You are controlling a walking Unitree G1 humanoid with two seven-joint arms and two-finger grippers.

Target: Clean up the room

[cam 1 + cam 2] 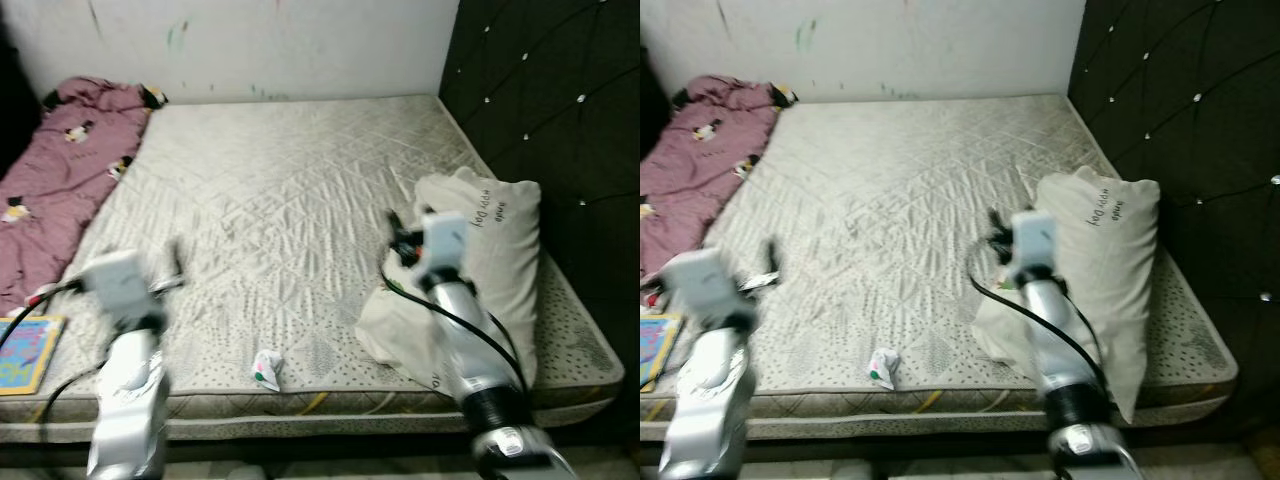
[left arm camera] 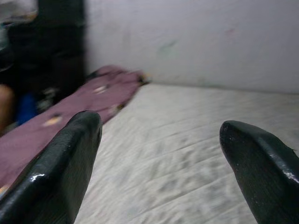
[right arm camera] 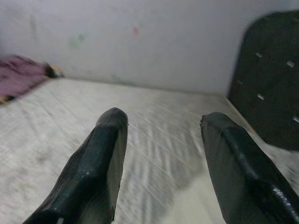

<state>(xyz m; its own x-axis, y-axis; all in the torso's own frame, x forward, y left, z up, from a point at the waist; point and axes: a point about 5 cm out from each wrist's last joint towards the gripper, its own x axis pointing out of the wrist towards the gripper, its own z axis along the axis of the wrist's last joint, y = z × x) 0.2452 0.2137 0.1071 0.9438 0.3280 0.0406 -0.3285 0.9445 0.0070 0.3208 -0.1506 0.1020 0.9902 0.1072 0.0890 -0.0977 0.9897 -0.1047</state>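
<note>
A bare quilted mattress [image 1: 300, 200] lies before me. A cream pillow [image 1: 490, 260] leans against the dark headboard on its right side. A small crumpled wrapper [image 1: 266, 369] lies near the mattress's front edge. A pink blanket [image 1: 60, 170] is bunched at the far left. My right gripper [image 1: 397, 235] hovers over the mattress just left of the pillow; in the right wrist view its fingers [image 3: 100, 158] stand open with nothing between them. My left gripper [image 1: 172, 262] is raised over the front left of the mattress, its fingers [image 2: 70, 158] open and empty.
A black tufted headboard [image 1: 560, 110] runs along the right side. A white wall [image 1: 260, 45] stands behind the bed. A colourful book [image 1: 25, 350] lies at the left by the bed's front corner. Black cables run along both arms.
</note>
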